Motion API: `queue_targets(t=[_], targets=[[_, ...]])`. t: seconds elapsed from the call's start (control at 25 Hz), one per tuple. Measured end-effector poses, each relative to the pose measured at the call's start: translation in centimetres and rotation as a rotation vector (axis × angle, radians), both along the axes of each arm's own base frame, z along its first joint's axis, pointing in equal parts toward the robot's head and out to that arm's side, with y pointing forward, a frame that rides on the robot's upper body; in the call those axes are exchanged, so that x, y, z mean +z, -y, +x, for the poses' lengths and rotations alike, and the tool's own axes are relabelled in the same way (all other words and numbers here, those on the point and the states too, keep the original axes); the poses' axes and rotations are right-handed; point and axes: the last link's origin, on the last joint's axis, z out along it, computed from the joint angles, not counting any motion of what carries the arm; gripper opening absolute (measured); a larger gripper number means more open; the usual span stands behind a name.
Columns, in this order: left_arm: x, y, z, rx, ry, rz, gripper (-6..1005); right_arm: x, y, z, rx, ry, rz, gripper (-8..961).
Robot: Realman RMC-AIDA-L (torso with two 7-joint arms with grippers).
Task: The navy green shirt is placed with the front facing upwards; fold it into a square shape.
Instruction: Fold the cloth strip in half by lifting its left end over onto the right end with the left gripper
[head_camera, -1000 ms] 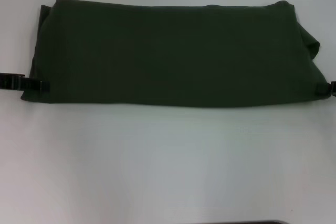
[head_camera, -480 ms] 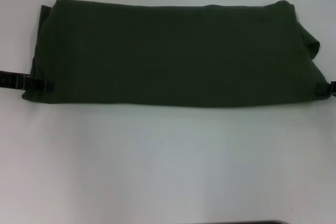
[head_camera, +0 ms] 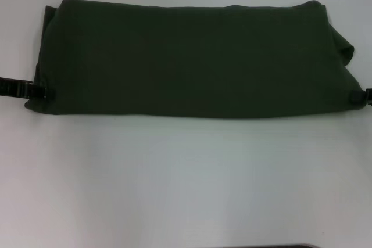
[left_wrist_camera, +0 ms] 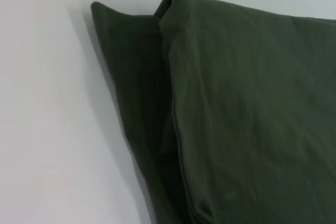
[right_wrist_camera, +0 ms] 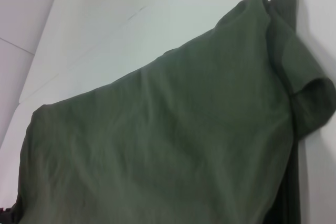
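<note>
The navy green shirt [head_camera: 192, 62] lies across the far half of the white table as a long folded band, plain green side up, with no lettering showing. A sleeve [head_camera: 344, 47] sticks out at its far right end. My left gripper [head_camera: 43, 92] reaches in from the left edge and rests at the shirt's near left corner. My right gripper [head_camera: 357, 97] comes in from the right edge onto the near right corner. The left wrist view shows the layered left end of the shirt [left_wrist_camera: 252, 108]. The right wrist view shows the shirt [right_wrist_camera: 157, 145] with its bunched sleeve.
The white table [head_camera: 186, 178] stretches bare from the shirt's near edge towards me. A thin dark strip [head_camera: 267, 246] marks the bottom edge of the head view. A narrow band of table lies beyond the shirt.
My right gripper has stayed at the shirt's near right corner. My left gripper nudged inward, then drew back slightly. The shirt has kept its shape.
</note>
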Motion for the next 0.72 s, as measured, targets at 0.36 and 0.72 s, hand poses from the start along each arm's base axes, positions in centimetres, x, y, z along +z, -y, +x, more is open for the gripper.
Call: queue_targets(t=[0.36, 0.72], targets=[[-0.03, -0.08, -0.09, -0.005, -0.013, 0.002, 349, 0.02, -0.34, -0.17, 0.006, 0.003, 0.003, 15], [-0.26, -0.18, -0.17, 0.001, -0.051, -0.01, 292, 0.1, -0.49, -0.24, 0.008, 0.003, 0.008, 15]])
